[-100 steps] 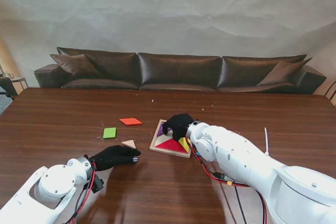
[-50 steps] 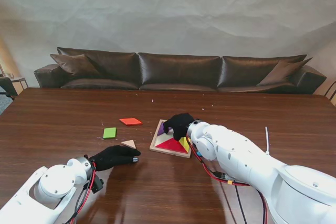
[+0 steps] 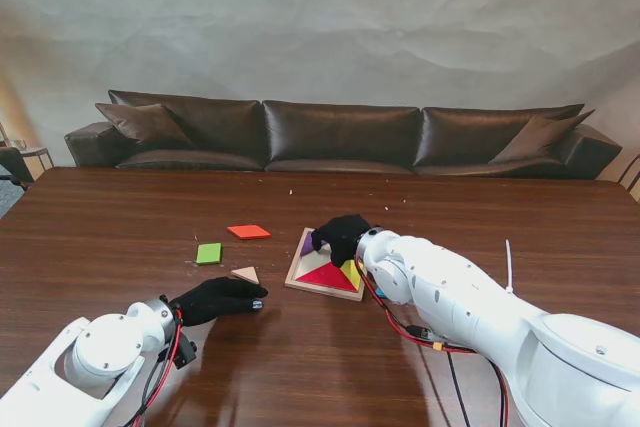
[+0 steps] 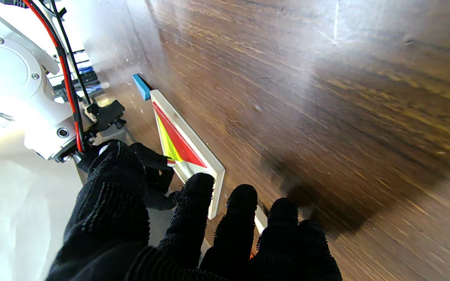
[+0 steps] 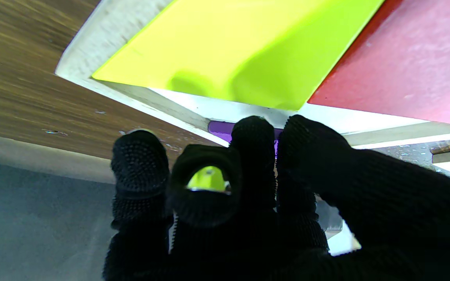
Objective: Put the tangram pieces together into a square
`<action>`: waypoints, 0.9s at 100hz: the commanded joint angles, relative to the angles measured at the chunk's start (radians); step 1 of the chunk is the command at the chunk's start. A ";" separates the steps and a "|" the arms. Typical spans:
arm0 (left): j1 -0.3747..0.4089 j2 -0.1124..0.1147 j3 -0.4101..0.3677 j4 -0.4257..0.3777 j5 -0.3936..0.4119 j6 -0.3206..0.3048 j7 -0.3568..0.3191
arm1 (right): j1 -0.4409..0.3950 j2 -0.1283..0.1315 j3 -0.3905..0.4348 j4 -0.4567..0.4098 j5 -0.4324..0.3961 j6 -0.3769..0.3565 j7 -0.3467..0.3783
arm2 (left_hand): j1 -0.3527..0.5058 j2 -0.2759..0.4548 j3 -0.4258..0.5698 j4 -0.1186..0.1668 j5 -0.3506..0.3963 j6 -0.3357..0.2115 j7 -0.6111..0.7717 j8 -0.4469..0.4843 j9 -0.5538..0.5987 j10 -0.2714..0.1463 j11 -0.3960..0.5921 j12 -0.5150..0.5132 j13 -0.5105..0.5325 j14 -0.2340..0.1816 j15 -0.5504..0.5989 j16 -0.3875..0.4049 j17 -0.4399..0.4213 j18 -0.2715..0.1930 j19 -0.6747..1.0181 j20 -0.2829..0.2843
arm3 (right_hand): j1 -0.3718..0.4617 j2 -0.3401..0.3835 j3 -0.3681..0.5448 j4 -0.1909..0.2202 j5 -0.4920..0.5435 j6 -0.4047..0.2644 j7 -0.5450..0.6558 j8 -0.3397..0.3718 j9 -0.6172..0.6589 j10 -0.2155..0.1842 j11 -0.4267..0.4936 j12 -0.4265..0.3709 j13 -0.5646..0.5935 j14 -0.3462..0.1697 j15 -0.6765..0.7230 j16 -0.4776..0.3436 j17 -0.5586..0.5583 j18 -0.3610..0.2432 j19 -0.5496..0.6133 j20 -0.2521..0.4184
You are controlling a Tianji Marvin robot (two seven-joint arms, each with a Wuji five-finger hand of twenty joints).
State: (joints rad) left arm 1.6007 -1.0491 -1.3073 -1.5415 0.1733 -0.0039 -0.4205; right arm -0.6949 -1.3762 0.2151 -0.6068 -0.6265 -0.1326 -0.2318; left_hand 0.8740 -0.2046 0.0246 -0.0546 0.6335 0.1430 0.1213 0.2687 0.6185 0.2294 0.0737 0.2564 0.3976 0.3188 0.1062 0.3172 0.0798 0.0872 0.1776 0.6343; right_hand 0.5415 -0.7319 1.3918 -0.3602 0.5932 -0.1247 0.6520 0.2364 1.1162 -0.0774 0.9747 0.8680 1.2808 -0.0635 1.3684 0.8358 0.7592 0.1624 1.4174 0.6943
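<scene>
Three pieces in tray (image 3: pixel 300 279) — right robot hand (image 3: pixel 340 235) over far corner

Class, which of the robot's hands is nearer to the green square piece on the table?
The left hand: it hovers over the table nearer to me than the green square. The right hand is over the tray, farther right.

One wooden tray (image 3: pixel 296 281) is sitting mid-table, showing three pieces: red (image 3: pixel 328 278), yellow (image 3: pixel 351 273), purple (image 3: pixel 306 244). Three more are lying loose leftward: orange (image 3: pixel 248 232), green (image 3: pixel 208 253), tan (image 3: pixel 245 274).
</scene>
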 commanded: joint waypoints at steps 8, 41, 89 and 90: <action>0.018 0.001 0.009 0.022 0.002 0.012 -0.030 | -0.006 0.007 0.009 -0.016 -0.004 -0.002 0.014 | 0.029 0.055 -0.026 0.034 0.009 -0.001 0.002 0.000 0.012 -0.001 0.000 0.002 0.030 0.083 0.018 0.018 0.042 0.256 0.042 0.014 | -0.011 -0.012 0.009 0.008 -0.022 0.005 0.010 0.010 -0.014 -0.007 -0.003 -0.013 0.039 -0.011 0.027 0.012 0.059 -0.004 0.040 0.006; 0.017 0.001 0.009 0.026 0.003 -0.005 -0.028 | -0.070 0.089 0.111 -0.176 -0.053 0.010 -0.002 | 0.027 0.055 -0.027 0.033 0.010 -0.003 0.002 0.000 0.014 -0.004 0.001 0.002 0.031 0.082 0.018 0.018 0.045 0.256 0.043 0.014 | -0.051 -0.121 0.061 0.022 0.269 -0.149 0.137 -0.155 0.003 0.014 -0.036 -0.045 0.038 0.000 0.016 0.009 0.054 0.017 0.035 0.009; -0.006 -0.006 0.032 0.054 -0.015 -0.085 0.004 | -0.466 0.288 0.573 -0.728 -0.292 0.206 0.207 | 0.029 0.056 -0.026 0.034 0.009 -0.001 0.002 0.000 0.014 -0.001 0.001 0.002 0.030 0.083 0.018 0.018 0.044 0.258 0.043 0.014 | -0.215 -0.142 -0.084 0.093 0.227 -0.068 0.164 0.064 -0.126 0.099 -0.298 -0.344 0.032 0.063 -0.428 -0.144 0.012 0.055 -0.024 0.008; -0.007 -0.006 0.033 0.055 -0.016 -0.087 0.005 | -0.474 0.289 0.580 -0.735 -0.294 0.210 0.210 | 0.029 0.056 -0.026 0.034 0.009 -0.002 0.002 0.000 0.014 -0.002 0.001 0.002 0.031 0.082 0.018 0.018 0.044 0.258 0.043 0.014 | -0.216 -0.141 -0.084 0.096 0.226 -0.066 0.161 0.068 -0.129 0.100 -0.299 -0.346 0.031 0.065 -0.432 -0.144 0.010 0.056 -0.026 0.008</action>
State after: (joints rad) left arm 1.5866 -1.0479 -1.2830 -1.5054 0.1630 -0.0880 -0.3966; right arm -1.1294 -1.1032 0.7912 -1.3299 -0.9213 0.0621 -0.0425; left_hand 0.8742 -0.2046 0.0246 -0.0546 0.6349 0.1430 0.1214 0.2687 0.6185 0.2295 0.0737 0.2563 0.3980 0.3668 0.1068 0.3176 0.0796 0.1343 0.1772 0.6341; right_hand 0.3647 -0.8556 1.3192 -0.3031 0.8442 -0.1868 0.8336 0.2750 1.0313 -0.0046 0.6977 0.5522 1.2808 -0.0151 0.9607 0.6968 0.7594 0.1864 1.4062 0.6944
